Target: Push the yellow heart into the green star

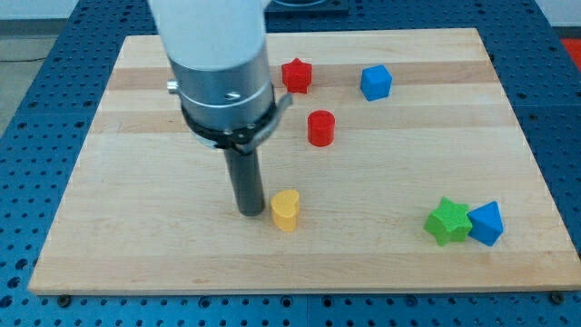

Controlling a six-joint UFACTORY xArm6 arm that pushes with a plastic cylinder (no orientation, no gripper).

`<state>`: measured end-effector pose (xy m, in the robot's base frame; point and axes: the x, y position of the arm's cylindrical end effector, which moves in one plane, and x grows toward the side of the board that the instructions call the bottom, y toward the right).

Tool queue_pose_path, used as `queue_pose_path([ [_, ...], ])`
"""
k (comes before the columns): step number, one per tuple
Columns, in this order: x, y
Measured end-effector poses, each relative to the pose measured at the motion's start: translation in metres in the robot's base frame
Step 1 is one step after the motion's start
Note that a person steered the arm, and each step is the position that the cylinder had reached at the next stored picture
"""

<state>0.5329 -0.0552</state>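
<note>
The yellow heart (pixel 285 210) lies on the wooden board (pixel 136 227), a little below the middle. The green star (pixel 448 222) sits far to the view's right of it, near the board's lower right, touching a blue block. My tip (pixel 251 213) rests on the board just to the left of the yellow heart, almost touching it. The rod rises from there to the large white and black arm body above.
A blue triangular block (pixel 487 222) touches the green star's right side. A red cylinder (pixel 320 128) stands above the heart. A red star (pixel 296 75) and a blue cube (pixel 375 82) lie near the board's top edge.
</note>
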Motion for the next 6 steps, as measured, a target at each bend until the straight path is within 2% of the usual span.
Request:
queue_pose_path([
  [3, 0.007, 0.096],
  [6, 0.025, 0.095],
])
